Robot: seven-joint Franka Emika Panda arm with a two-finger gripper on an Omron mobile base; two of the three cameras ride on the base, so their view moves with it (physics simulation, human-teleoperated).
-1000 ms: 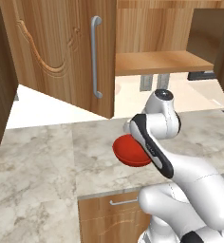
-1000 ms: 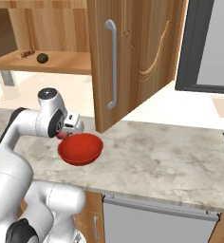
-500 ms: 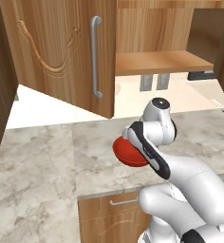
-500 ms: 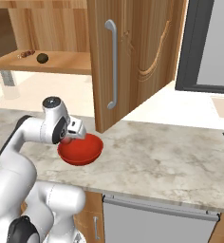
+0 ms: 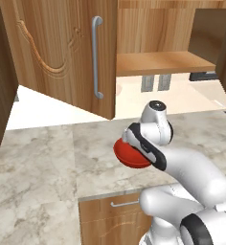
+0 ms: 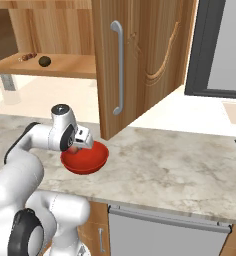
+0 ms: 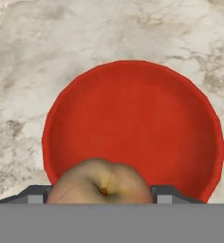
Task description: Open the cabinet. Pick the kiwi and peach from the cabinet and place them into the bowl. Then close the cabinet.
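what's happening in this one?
The arm's tool holds the peach directly over the red bowl on the marble counter, not yet released. The cabinet doors stand open. A small dark fruit, probably the kiwi, sits on the shelf.

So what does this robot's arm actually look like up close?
The arm is made of smooth, glossy white rounded segments joined by dark grey rings, with a round dark cap on the upper joint. The end effector is a small boxy white block carrying two short dark fingertips. No loose cables are visible.
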